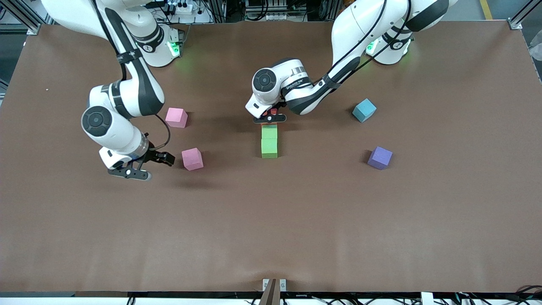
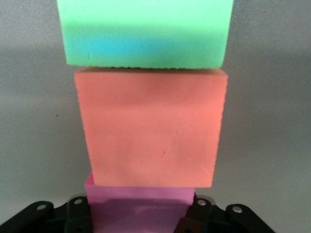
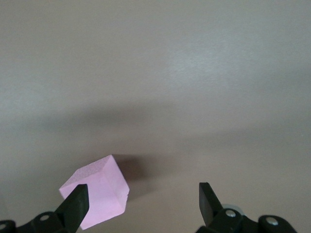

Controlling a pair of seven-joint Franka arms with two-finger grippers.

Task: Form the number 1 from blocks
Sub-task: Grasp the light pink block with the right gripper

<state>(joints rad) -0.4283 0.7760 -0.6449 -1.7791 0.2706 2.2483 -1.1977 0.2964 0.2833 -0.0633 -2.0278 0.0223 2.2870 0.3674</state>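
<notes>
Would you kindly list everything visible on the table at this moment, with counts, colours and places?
green blocks: two, green, touching in a line mid-table, one nearer the front camera than the other.
orange block: one, orange, touching the green line's end toward the robots' bases, mostly hidden under the left gripper in the front view.
crimson block: one, crimson, in the left gripper, next in line after the orange.
pink blocks: two, pink, toward the right arm's end; the nearer one beside the right gripper.
sky-blue block: one, toward the left arm's end.
purple block: one, nearer the front camera than the sky-blue.
table: one, brown.
left gripper: shut on the crimson block.
right gripper: open, raised beside the nearer pink block.
</notes>
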